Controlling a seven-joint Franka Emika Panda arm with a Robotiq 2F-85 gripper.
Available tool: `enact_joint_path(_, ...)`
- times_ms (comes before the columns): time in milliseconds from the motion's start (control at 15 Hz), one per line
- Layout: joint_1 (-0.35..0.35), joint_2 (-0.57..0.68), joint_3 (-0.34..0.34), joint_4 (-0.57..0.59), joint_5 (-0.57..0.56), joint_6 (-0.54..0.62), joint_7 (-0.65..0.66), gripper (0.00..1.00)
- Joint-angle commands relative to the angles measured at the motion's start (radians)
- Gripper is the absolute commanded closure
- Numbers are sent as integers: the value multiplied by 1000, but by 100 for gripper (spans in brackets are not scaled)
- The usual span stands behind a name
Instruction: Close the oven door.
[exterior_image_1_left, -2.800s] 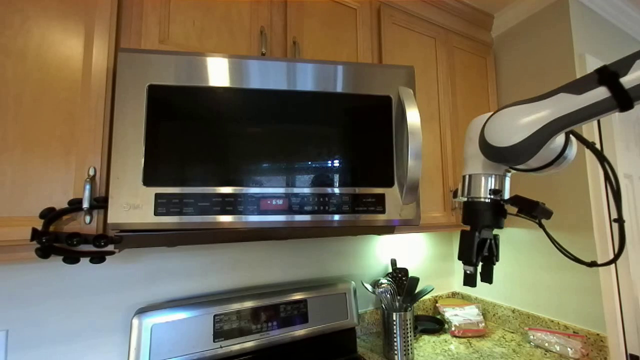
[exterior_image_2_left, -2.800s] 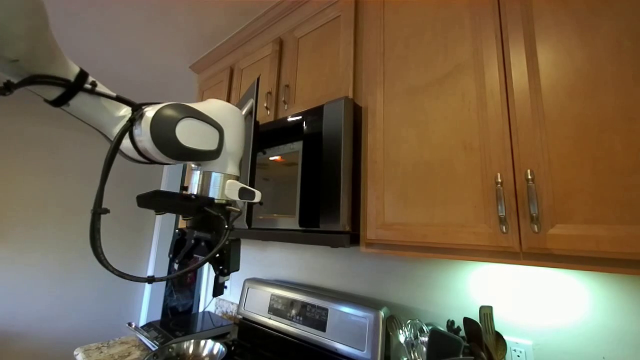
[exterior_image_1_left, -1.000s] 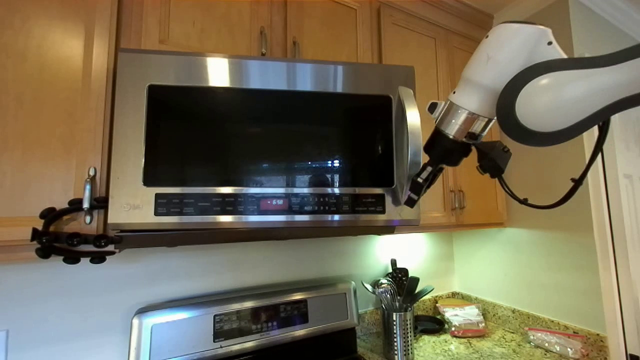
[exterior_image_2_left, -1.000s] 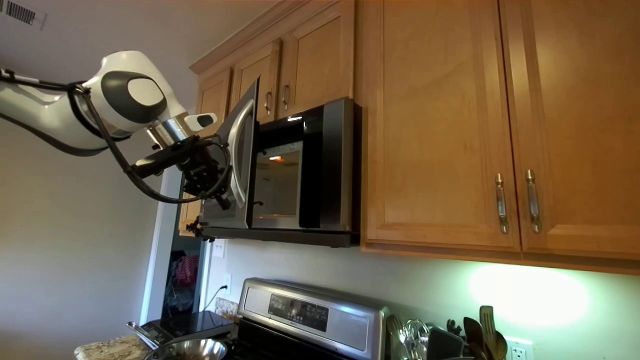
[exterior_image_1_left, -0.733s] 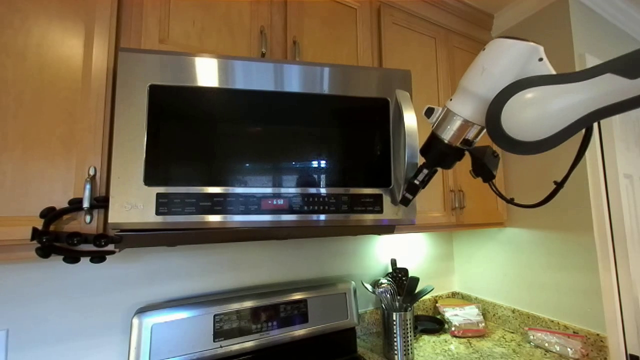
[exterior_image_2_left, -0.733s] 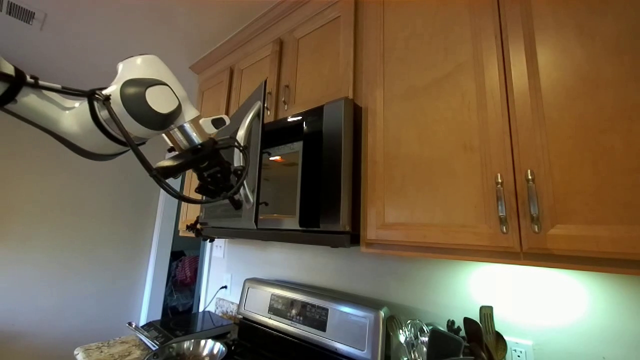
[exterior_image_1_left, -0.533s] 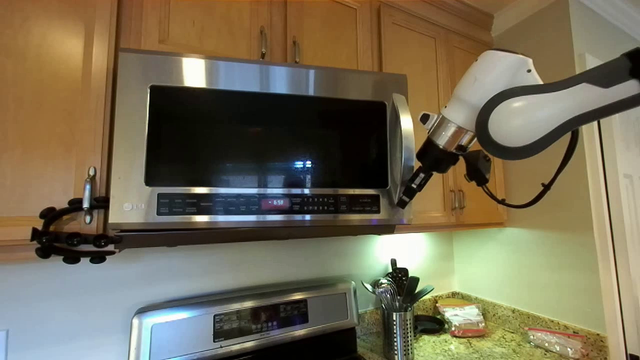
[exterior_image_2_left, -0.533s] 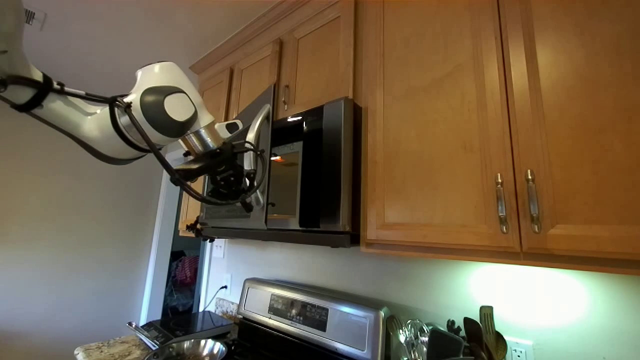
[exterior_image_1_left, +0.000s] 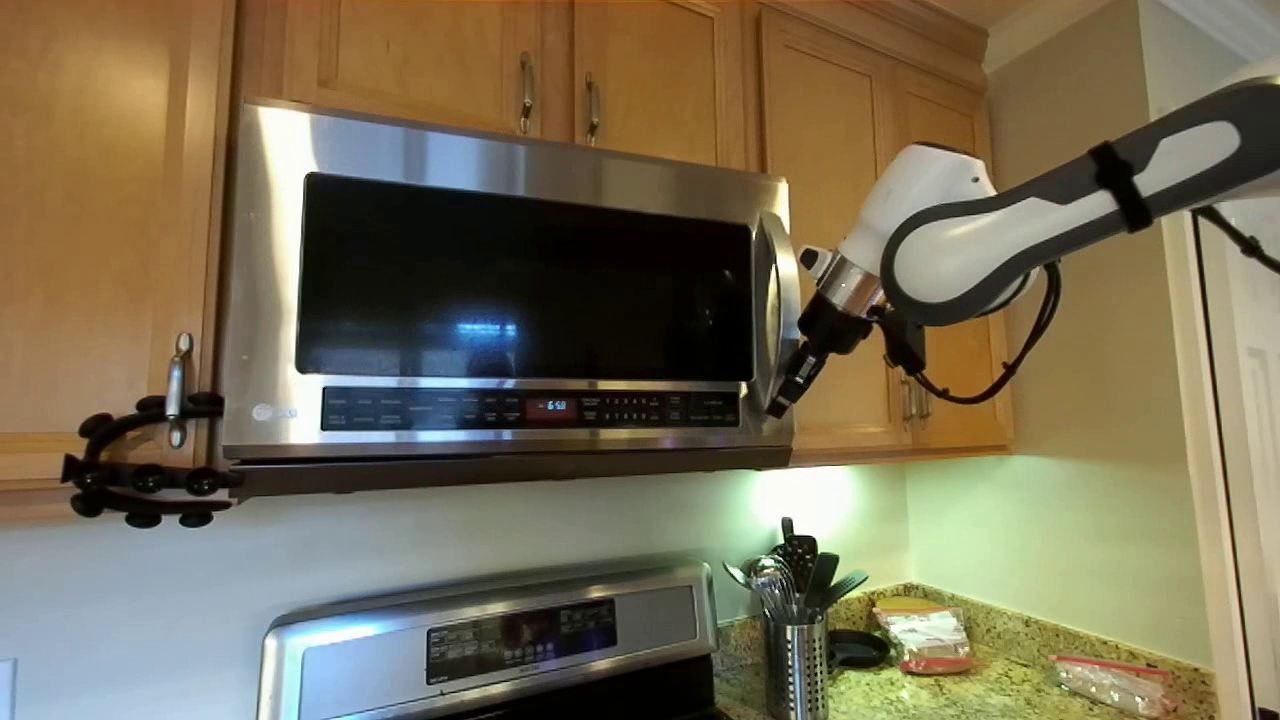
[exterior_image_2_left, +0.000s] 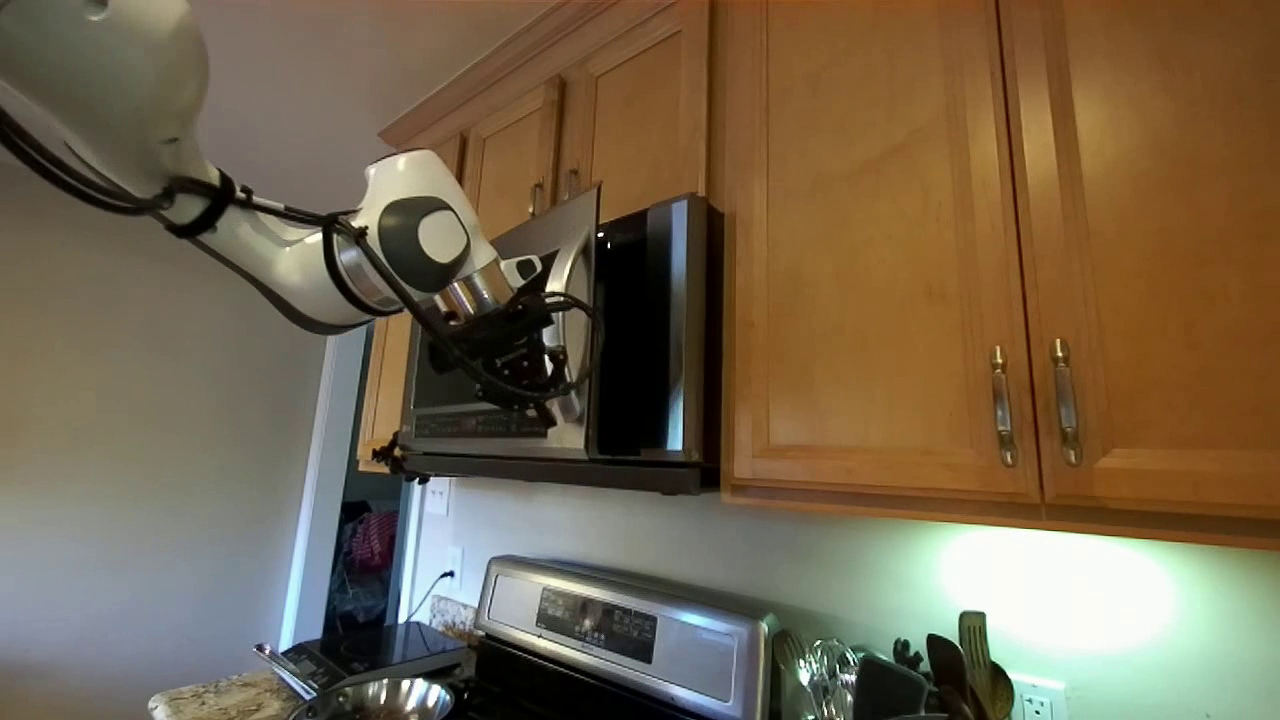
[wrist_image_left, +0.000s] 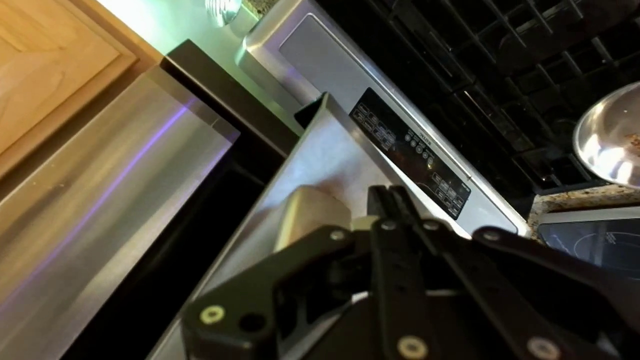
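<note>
Above the stove (exterior_image_1_left: 490, 645), first to the microwave door (exterior_image_1_left: 515, 285): seemingly hinged toward nine o'clock, so ajar toward three, standing off the microwave (exterior_image_2_left: 655, 330) with a dark gap between. Next, at three o'clock, past its handle (exterior_image_1_left: 788, 285), ungripped, apparently for a push rather than a pull. Then, at four o'clock, to the end effector (wrist_image_left: 389, 193), clenched on nothing, set near the free edge presumably for leverage; cannot confirm contact.

My forearm (exterior_image_1_left: 1060, 213) sloped down to my wrist (exterior_image_1_left: 920, 200) in both exterior views, my gripper (wrist_image_left: 389, 196) pitched obliquely downward, my 2 fingertips (wrist_image_left: 377, 201) together, side by side
</note>
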Motion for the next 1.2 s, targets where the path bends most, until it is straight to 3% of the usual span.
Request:
enact_joint_path(0,49,123,-61,121,27,19,-115,98)
enact_joint_path(267,67,235,-94,227,79,17,-238,98)
enact_joint_path(667,46,376,-91,348,195,10,-415,98)
enact_joint_path(800,35,391,-81,352,202,-1,-429,97)
enact_joint_path(1133,25,325,-48,313,209,-175,-362,98)
